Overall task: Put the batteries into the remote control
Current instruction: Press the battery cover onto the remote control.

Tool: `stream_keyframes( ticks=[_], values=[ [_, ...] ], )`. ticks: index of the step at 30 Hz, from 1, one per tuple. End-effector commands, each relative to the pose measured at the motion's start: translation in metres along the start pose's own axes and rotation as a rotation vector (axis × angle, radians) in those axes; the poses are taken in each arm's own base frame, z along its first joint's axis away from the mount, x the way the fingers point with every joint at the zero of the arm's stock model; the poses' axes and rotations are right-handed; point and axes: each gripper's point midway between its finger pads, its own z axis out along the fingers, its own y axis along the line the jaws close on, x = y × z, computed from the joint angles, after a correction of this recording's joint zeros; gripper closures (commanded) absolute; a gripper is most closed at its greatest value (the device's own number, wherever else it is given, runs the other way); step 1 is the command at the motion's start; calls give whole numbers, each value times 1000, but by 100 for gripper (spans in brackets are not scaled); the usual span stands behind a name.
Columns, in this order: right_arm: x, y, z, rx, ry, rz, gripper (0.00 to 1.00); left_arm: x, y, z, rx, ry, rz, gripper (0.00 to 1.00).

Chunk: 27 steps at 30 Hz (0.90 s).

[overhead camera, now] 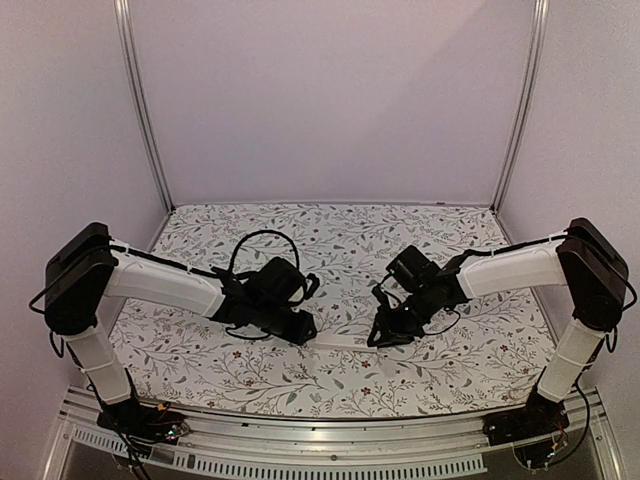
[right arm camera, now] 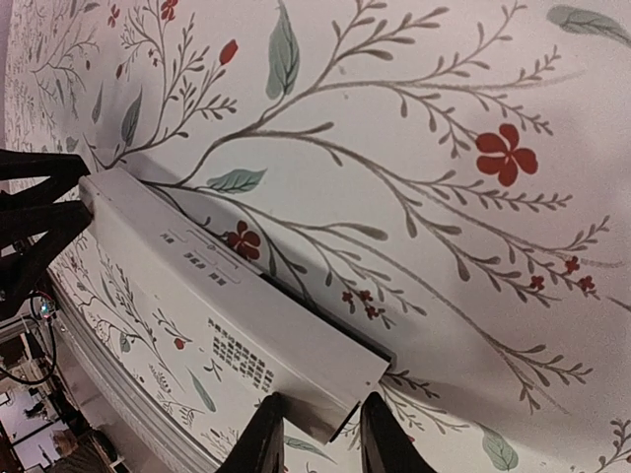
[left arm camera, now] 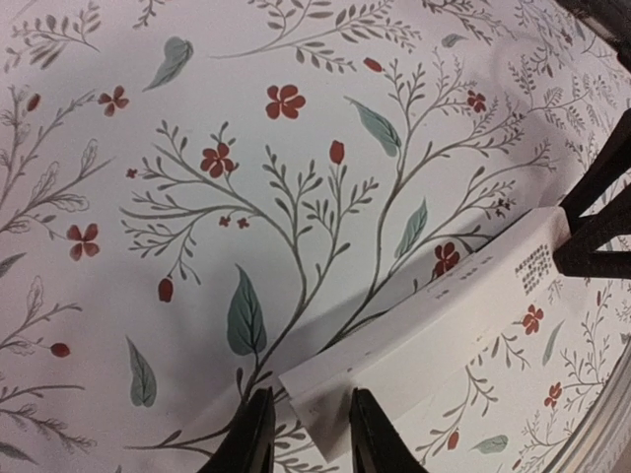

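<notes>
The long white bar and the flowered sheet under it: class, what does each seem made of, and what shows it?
The long white remote control bar is probably hard moulded plastic, matt: straight edges, crisp corners, printed grey markings. The flowered table cover looks like printed cloth or vinyl, matt, flat and faintly grained; which one is unclear.

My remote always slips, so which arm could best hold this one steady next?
Probably the right gripper: between its fingers the remote fills the whole gap. The left gripper has only a corner, with tablecloth showing beside it.
</notes>
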Motion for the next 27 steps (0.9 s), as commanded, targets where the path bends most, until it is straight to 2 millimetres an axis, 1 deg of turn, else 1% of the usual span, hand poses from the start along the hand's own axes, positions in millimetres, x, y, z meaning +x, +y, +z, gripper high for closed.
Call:
stream_keyframes(
  ticks=[1,6,13,21,23,26,27],
  values=[
    [7,-12,9,28,24,19,75,4,-9,3,6,21,28,73],
    [7,-11,9,22,25,19,77,9,-12,4,10,33,34,78],
    [6,-8,9,7,23,16,81,19,-21,9,42,64,40,80],
    [4,-4,9,-12,17,16,87,25,-48,15,122,89,67,81],
    [4,-5,9,-9,13,17,89,26,-52,16,130,92,77,81],
    [4,-7,10,-3,15,23,90,23,-46,14,99,79,73,79],
    [5,-8,10,-2,16,25,90,20,-41,12,75,66,67,75]
  ],
)
